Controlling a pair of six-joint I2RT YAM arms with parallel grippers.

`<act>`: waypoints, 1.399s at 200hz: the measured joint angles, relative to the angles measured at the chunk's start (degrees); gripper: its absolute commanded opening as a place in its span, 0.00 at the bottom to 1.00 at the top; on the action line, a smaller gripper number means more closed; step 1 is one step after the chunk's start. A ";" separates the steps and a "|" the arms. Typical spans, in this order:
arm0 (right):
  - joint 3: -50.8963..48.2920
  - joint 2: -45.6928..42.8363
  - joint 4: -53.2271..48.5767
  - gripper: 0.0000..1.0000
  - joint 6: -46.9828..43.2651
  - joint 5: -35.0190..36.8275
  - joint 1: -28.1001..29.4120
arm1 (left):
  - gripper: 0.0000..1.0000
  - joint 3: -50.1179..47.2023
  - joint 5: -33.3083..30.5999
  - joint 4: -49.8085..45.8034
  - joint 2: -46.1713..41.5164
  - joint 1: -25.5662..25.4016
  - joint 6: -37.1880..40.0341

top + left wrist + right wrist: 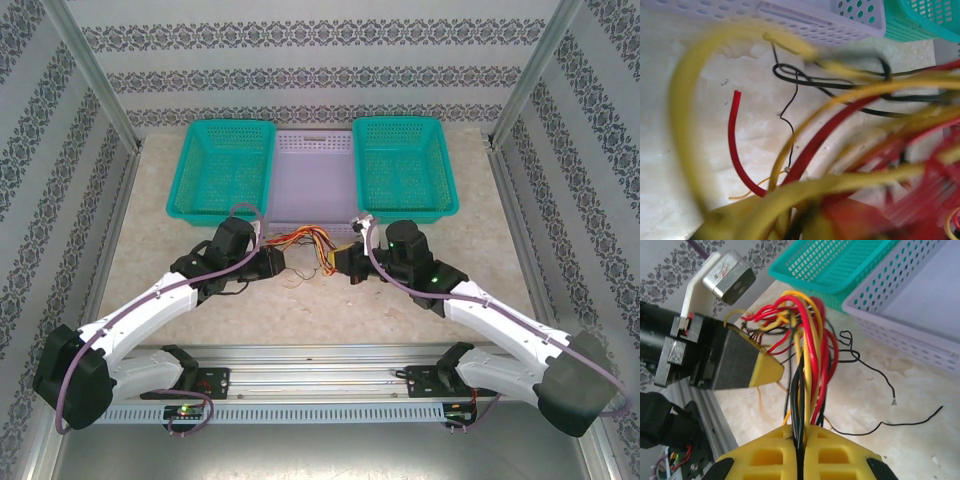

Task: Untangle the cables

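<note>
Cables (305, 245) (red, yellow, black): bunched above the counter (330, 310), at 6 o'clock from the lavender basket (312, 185). Right gripper (801, 432): clamped on them; left gripper (275, 264): grip cannot be told.

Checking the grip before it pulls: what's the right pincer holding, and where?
The cables, clamped in the right pincer where the red, yellow and black strands gather into one bunch.
</note>
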 measured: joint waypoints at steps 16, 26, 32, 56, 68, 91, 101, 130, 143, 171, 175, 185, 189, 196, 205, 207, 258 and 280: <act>0.00 0.52 -1.01 0.00 -0.02 -0.48 -0.02 | 0.00 0.00 -0.28 -0.09 0.00 0.00 0.39; 0.00 0.50 -1.46 0.00 -0.04 -0.46 -0.02 | 0.00 0.00 -0.37 -0.11 0.00 -0.02 0.42; 0.00 0.46 -1.70 0.00 -0.07 -0.44 -0.04 | 0.00 0.02 -0.39 -0.11 -0.02 0.00 0.44; 0.00 -0.59 -3.52 0.00 -0.17 1.44 -0.96 | 0.00 0.02 -0.68 -0.26 -0.48 -0.02 0.72; -0.09 -1.84 -4.37 0.00 -0.11 2.93 -1.92 | 0.00 0.02 -0.85 -0.31 -1.36 -0.04 1.14; -1.31 -4.76 -4.76 0.00 0.44 5.09 -4.55 | 0.00 0.02 -1.25 -0.26 -3.08 -0.42 1.99; -1.92 -5.68 -4.83 0.00 1.18 5.62 -5.73 | 0.00 0.02 -1.22 -0.26 -3.37 -0.74 2.38; -3.89 -7.63 -4.94 0.00 3.54 6.69 -7.15 | 0.00 0.02 -1.18 -0.09 -3.32 -1.14 3.26; -5.03 -9.40 -4.90 0.00 4.92 7.67 -7.15 | 0.00 0.02 -1.18 -0.09 -3.32 -1.14 3.50; -7.74 -15.74 -4.50 0.00 8.41 9.79 -7.61 | 0.00 0.02 -0.55 0.57 -3.32 -1.46 4.57; -8.13 -16.83 -4.50 0.00 9.09 10.14 -7.69 | 0.00 0.02 -0.39 0.76 -3.32 -1.62 4.61; -8.96 -18.99 -4.50 0.00 10.29 10.84 -7.89 | 0.00 0.02 -0.11 1.38 -3.34 -1.88 4.83; -9.27 -19.89 -4.52 0.00 10.84 11.32 -7.91 | 0.00 0.02 0.04 1.62 -3.32 -1.95 4.87; -9.62 -21.11 -4.68 0.00 11.74 12.09 -7.91 | 0.00 0.02 0.09 1.73 -3.34 -2.01 4.96; -9.92 -22.51 -4.92 0.00 12.85 13.27 -7.98 | 0.00 0.02 0.09 1.75 -3.37 -2.01 5.01; -9.97 -22.71 -4.98 0.00 13.09 13.51 -8.02 | 0.00 0.02 0.09 1.75 -3.37 -2.01 5.01; -11.78 -28.81 -7.80 0.00 19.17 26.27 -10.03 | 0.00 -0.13 -0.59 0.92 -3.34 -1.84 6.05; -11.91 -28.83 -8.57 0.00 19.82 28.13 -10.03 | 0.00 -0.13 -0.57 0.74 -3.37 -1.86 6.49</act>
